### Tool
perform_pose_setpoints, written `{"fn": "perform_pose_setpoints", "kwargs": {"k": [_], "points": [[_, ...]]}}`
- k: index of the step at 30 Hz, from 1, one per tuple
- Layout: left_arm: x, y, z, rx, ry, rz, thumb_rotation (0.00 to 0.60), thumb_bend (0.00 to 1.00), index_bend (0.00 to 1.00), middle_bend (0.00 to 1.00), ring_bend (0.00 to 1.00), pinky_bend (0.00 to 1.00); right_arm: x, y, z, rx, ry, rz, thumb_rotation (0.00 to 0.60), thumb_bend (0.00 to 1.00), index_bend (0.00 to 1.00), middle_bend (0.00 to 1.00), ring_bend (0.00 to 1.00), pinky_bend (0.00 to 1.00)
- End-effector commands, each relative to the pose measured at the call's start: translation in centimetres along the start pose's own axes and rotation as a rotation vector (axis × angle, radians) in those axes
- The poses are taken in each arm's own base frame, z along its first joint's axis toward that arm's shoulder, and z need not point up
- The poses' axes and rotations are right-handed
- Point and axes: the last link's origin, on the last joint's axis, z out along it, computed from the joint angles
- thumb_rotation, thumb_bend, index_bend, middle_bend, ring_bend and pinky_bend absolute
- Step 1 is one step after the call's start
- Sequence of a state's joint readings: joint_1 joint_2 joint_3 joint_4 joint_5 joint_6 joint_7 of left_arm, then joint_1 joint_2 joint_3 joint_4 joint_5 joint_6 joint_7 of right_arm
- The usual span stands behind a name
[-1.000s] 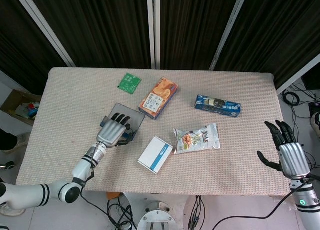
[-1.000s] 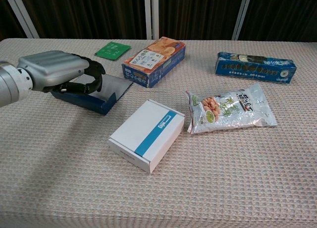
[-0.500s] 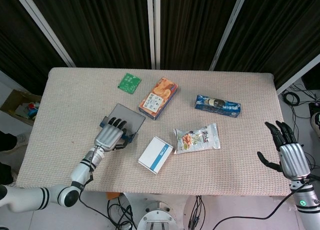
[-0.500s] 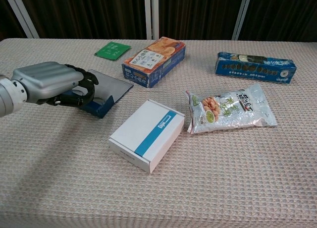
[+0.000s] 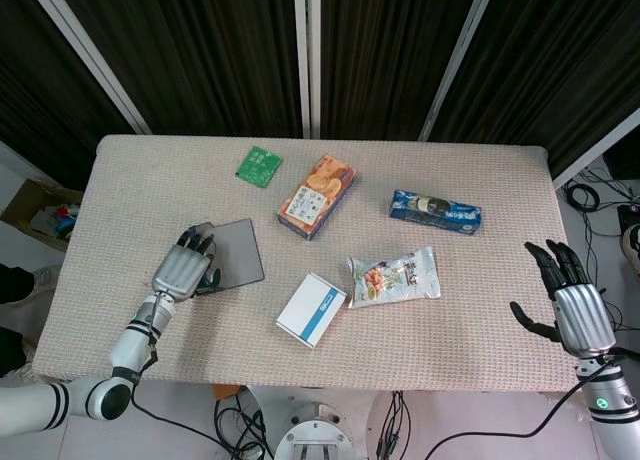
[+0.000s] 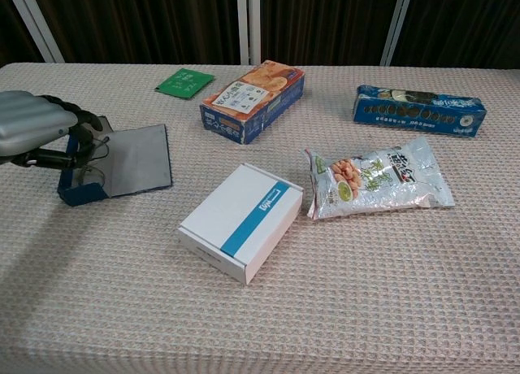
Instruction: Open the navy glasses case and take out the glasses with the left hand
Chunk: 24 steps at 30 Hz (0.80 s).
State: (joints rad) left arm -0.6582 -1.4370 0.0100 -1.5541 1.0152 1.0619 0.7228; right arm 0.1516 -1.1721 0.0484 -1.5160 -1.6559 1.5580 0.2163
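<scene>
- Navy glasses case (image 6: 85, 187): open under the left hand (image 6: 32, 126); grey lid (image 6: 138, 158) lying flat on the surface (image 6: 325, 309), just beyond the fingers (image 6: 81, 130).
- Fingers curled around case edge.
- Judgement: slide case left, glasses still inside.
- Right hand (image 5: 572, 310) far off, splayed, empty.
</scene>
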Motion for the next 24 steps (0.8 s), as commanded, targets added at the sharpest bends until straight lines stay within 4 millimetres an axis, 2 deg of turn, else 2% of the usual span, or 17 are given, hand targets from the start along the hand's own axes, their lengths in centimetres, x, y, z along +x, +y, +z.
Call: {"fn": "perform_pose_setpoints", "kwargs": {"k": [1, 7, 12, 17, 20, 24], "points": [[-0.2, -1.4, 0.1, 0.044, -0.012, 0.023, 0.0, 0.53, 0.48, 0.12, 0.09, 0.12, 0.0, 0.0, 0.0, 0.0, 0.001, 0.0, 0.6, 0.23, 0.02, 0.14, 0.0, 0.04], [-0.5, -3.9, 1.0, 0.126, -0.029, 0.062, 0.0, 0.53, 0.48, 0.12, 0.09, 0.12, 0.1, 0.1, -0.2, -0.009, 0.007, 0.001, 0.6, 0.23, 0.02, 0.14, 0.0, 0.04], [0.4, -5.4, 2.2, 0.186, 0.01, 0.049, 0.0, 0.54, 0.46, 0.12, 0.09, 0.12, 0.2, 0.2, -0.5, -0.014, 0.01, 0.001, 0.6, 0.23, 0.02, 0.14, 0.0, 0.04], [1.8, -5.9, 3.5, 0.225, 0.062, -0.167, 0.0, 0.54, 0.4, 0.12, 0.09, 0.12, 0.4, 0.3, -0.7, -0.02, 0.019, 0.003, 0.6, 0.23, 0.02, 0.14, 0.0, 0.04], [1.7, -6.2, 5.1, 0.255, 0.04, -0.253, 0.0, 0.54, 0.37, 0.11, 0.09, 0.12, 0.3, 0.3, -0.7, -0.017, 0.018, 0.005, 0.6, 0.23, 0.02, 0.14, 0.0, 0.04], [0.9, -6.5, 7.2, 0.303, -0.018, -0.265, 0.0, 0.54, 0.36, 0.1, 0.09, 0.12, 0.4, 0.3, -0.8, -0.019, 0.019, 0.002, 0.6, 0.23, 0.02, 0.14, 0.0, 0.04]]}}
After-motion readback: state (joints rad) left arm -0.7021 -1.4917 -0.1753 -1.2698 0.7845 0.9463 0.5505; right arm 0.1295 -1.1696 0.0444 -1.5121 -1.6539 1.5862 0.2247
